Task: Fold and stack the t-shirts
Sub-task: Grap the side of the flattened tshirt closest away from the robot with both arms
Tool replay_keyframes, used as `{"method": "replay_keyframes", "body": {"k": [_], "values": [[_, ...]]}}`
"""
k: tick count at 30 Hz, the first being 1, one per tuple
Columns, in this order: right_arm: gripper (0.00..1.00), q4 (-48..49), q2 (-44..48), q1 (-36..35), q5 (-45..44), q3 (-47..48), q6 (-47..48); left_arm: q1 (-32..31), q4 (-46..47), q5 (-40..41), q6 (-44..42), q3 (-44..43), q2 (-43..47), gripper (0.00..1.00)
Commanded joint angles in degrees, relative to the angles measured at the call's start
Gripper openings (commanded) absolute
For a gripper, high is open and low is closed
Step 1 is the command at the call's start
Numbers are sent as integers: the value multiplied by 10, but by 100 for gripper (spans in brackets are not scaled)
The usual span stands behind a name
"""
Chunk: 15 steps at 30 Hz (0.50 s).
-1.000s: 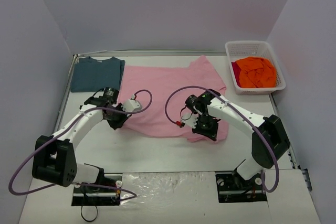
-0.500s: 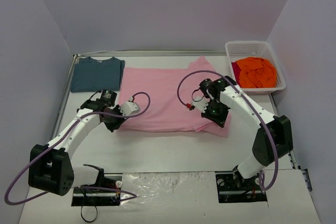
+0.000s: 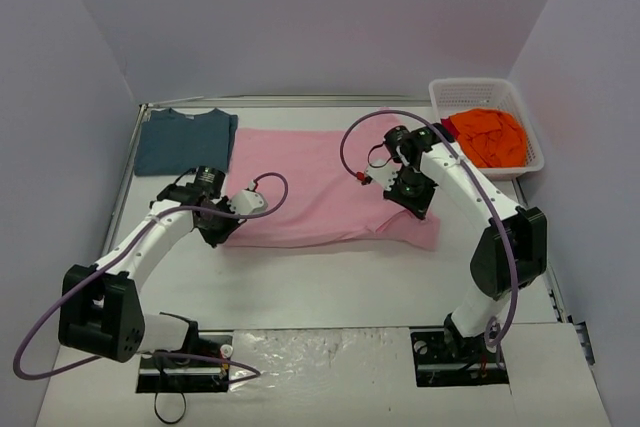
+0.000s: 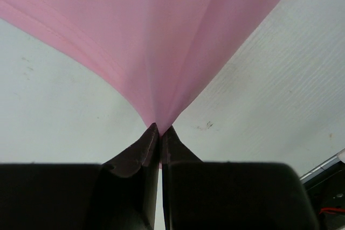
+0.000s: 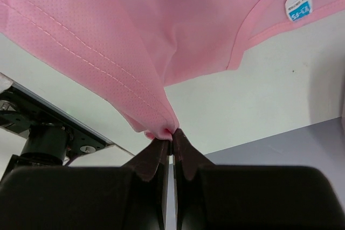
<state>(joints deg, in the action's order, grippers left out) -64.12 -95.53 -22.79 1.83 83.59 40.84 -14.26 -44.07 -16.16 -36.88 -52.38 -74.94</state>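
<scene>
The light pink t-shirt (image 3: 315,187) lies spread across the middle of the table. My left gripper (image 3: 218,231) is shut on its near left corner; the pink cloth (image 4: 178,36) fans out from the closed tips in the left wrist view. My right gripper (image 3: 408,199) is shut on a bunched hem of the pink shirt (image 5: 140,47) at its right side, lifted over the cloth. A dark teal-blue t-shirt (image 3: 183,139) lies folded flat at the back left. An orange t-shirt (image 3: 487,137) sits crumpled in the basket.
A white mesh basket (image 3: 482,93) stands at the back right, against the right wall. A collar label (image 5: 298,6) shows on the pink shirt. Purple cables loop over both arms. The arm bases sit at the near edge.
My right gripper has carried the pink shirt's near right part away from me, toward the back right. The shirt's near edge is now drawn back. My left gripper has hardly moved.
</scene>
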Motion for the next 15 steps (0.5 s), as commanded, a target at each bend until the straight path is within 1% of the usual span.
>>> {"method": "replay_keyframes", "body": {"k": [1,4,5,7,15], "values": [[0,-37,-22,5,-16,34,11,-2,-13,20,1,-47,-6,2],[0,-37,-41,6,-18,55,15,-2,-8,36,5,-68,-16,2],[0,-37,-47,7,-34,61,16,-2,-8,40,7,-74,-19,2],[0,-37,-65,9,-38,77,17,-2,-6,48,7,-87,-32,2],[0,-37,-119,20,-50,134,22,-2,-7,50,3,-120,-76,2]]}}
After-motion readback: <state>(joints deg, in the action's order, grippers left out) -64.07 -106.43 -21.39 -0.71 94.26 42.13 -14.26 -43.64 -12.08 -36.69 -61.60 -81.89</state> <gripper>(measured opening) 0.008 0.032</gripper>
